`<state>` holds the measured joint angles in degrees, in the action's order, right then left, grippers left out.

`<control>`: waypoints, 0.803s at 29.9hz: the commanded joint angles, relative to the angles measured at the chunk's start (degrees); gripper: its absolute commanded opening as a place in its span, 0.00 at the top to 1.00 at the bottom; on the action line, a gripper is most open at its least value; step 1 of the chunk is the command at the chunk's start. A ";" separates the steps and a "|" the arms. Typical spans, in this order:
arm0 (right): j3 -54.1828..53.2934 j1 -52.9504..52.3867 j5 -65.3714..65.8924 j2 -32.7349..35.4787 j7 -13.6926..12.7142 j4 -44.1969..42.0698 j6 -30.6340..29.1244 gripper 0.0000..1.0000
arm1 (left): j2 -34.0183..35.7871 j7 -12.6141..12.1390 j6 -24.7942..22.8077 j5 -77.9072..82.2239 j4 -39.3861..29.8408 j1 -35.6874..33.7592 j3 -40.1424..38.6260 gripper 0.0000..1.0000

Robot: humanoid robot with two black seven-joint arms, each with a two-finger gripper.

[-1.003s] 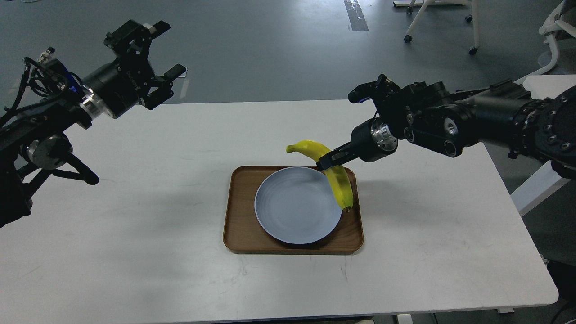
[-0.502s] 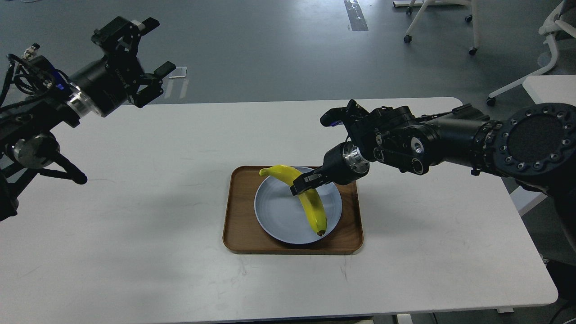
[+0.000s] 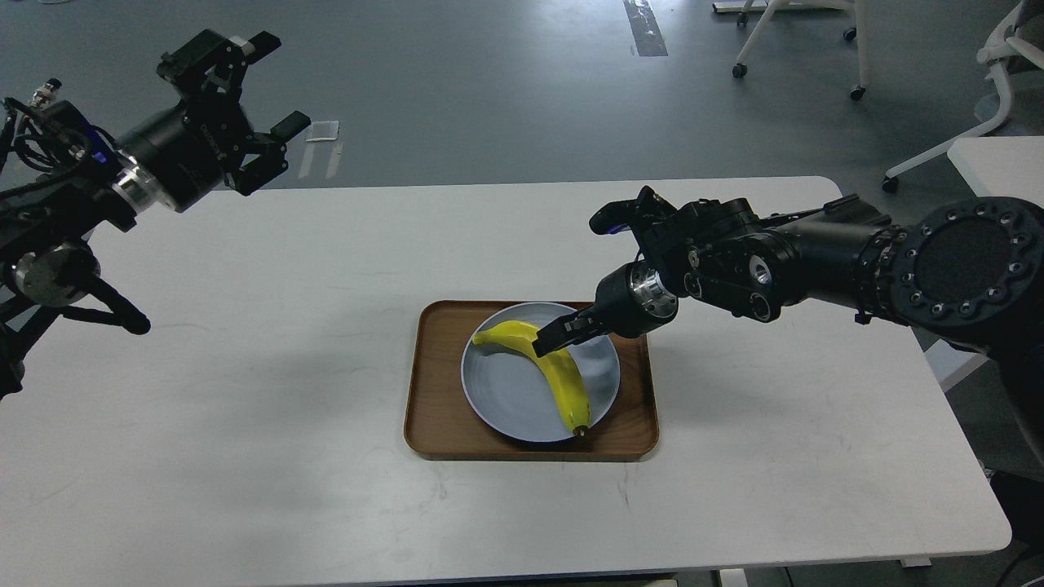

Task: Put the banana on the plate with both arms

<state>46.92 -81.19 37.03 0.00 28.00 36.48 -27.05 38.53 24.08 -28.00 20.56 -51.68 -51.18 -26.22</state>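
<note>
Nearest me, the white worktop (image 3: 245,456) carries a brown wooden tray (image 3: 432,391), and the blue-grey plate (image 3: 506,391) sits inside it. The banana (image 3: 555,371) lies across the plate, dark tip at its 5 o'clock rim. My right gripper (image 3: 563,333) has its jaws open at the banana's middle. Farther off at 10 o'clock, my left gripper (image 3: 249,102) hangs above the worktop's far edge, jaws spread wide, holding nothing.

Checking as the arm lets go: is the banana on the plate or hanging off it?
On the plate. The banana lies across the plate, dark tip at the near rim, with the right gripper open at its middle.
</note>
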 commanded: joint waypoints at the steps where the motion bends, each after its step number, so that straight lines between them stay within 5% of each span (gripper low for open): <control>1: -3.57 -0.11 -2.47 0.53 0.00 -1.50 -0.19 0.01 | 0.14 0.09 0.00 0.00 0.00 0.03 0.03 0.02; 9: -26.51 7.96 -13.73 14.67 0.00 -1.85 -0.46 0.00 | -1.08 0.44 0.00 -0.35 0.62 0.73 -0.59 0.02; 11: -36.50 13.49 -15.48 19.32 0.00 -2.03 -0.20 0.00 | -3.44 2.54 0.00 -1.48 1.14 2.30 -2.95 0.02; 16: -54.79 23.86 -19.70 21.36 0.00 -2.03 -0.28 0.00 | -8.72 3.43 0.00 -1.84 5.09 5.21 -4.90 0.02; 24: -59.49 28.46 -29.98 23.73 0.00 -3.79 -0.95 0.00 | -18.29 3.25 0.00 -2.28 12.47 8.46 -10.68 0.02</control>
<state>-12.57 -53.22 11.21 22.48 27.99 33.21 -27.80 24.31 27.61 -28.00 18.34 -42.34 -43.96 -33.89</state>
